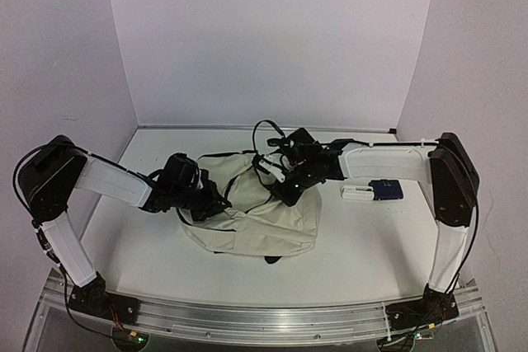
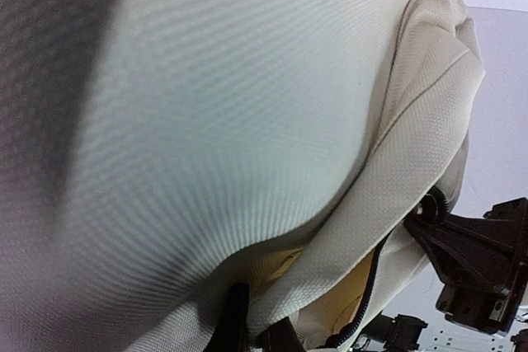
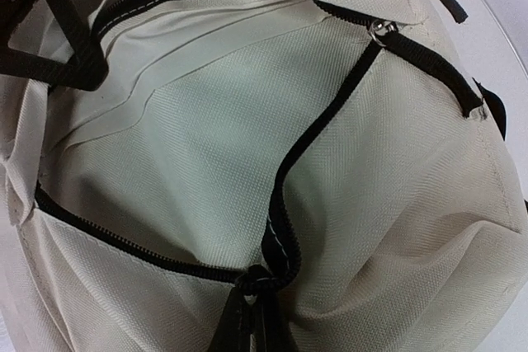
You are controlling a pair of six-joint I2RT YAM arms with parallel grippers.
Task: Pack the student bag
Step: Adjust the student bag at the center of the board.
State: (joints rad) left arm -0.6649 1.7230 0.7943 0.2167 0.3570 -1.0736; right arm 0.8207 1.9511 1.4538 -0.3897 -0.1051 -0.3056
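The student bag (image 1: 256, 222), cream fabric with black zippers, lies slumped in the middle of the table between both arms. My left gripper (image 1: 216, 204) is at its left side. In the left wrist view the left gripper (image 2: 257, 323) is shut, pinching a fold of the bag's fabric (image 2: 247, 121) beside an open zipper edge (image 2: 371, 286). My right gripper (image 1: 289, 194) is over the bag's top. In the right wrist view the right gripper (image 3: 254, 302) is shut on the edge of the bag's opening, where two black zipper lines (image 3: 322, 129) meet.
A blue and white object (image 1: 375, 191) lies on the table right of the bag, under the right forearm. Black straps (image 3: 441, 63) run over the bag's upper part. White walls close in the back and both sides.
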